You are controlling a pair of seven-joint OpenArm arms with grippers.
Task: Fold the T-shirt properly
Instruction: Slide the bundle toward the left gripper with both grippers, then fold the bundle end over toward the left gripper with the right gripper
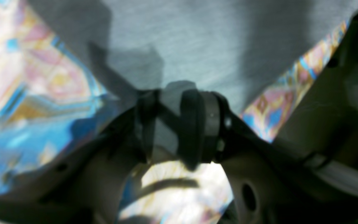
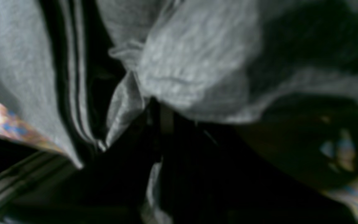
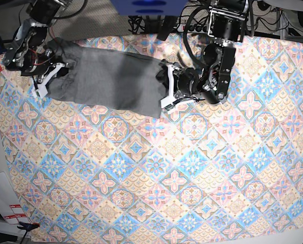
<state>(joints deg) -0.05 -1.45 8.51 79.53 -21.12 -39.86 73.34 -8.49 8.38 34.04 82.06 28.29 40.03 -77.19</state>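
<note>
The grey T-shirt (image 3: 110, 79) lies as a long band on the far left part of the patterned cloth, stretched between my two grippers. My left gripper (image 3: 165, 86) is at the shirt's right end. In the left wrist view the gripper (image 1: 169, 124) is part open at the T-shirt (image 1: 197, 40), with grey fabric beyond the fingers (image 1: 194, 127). My right gripper (image 3: 51, 76) is at the shirt's left end. The right wrist view is blurred: bunched T-shirt fabric (image 2: 191, 68) covers the dark gripper (image 2: 154, 124), which seems shut on it.
The pastel floral-tile cloth (image 3: 181, 168) covers most of the table. Cables and a blue object (image 3: 148, 6) sit behind the far edge. White papers (image 3: 6, 203) lie off the cloth's front left corner.
</note>
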